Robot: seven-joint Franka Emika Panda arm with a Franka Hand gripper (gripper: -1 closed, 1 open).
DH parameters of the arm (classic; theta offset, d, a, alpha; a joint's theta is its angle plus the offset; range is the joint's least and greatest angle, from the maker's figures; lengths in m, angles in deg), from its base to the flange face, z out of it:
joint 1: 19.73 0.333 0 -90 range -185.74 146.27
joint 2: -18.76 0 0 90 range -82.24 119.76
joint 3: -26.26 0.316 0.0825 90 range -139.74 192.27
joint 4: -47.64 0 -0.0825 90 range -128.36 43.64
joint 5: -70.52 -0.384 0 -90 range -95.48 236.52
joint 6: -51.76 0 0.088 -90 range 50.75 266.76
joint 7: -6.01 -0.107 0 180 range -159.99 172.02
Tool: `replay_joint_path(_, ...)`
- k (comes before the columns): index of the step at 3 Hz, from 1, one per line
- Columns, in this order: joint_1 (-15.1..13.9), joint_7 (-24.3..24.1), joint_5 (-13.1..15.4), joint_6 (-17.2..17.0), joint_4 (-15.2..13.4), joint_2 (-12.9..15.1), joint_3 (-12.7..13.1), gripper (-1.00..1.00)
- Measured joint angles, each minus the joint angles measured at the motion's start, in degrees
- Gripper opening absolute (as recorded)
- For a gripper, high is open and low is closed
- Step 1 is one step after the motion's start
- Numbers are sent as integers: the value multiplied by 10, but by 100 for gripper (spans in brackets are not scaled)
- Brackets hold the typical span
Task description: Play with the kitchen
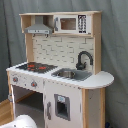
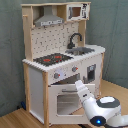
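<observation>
The kitchen stands on a wooden floor against a grey curtain in both exterior views. In the second exterior view, its oven door lies left of the white arm, whose gripper is in front of the door's top edge, by the handle's right end; whether it is spread cannot be told.

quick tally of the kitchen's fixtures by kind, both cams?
Black-red stovetop: 1
Grey metal sink basin: 1
Black curved faucet: 1
Grey range hood: 1
White oven door with window: 1
White microwave on the top shelf: 1
Round knobs below the stovetop: 2
Total: 8
</observation>
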Motion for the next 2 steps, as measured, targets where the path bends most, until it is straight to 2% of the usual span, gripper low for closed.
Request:
replay_joint_path(1,12,53,0,-12,-8,0,-12,100)
replay_joint_path(2,42,107,0,-20,-34,1,-32,100)
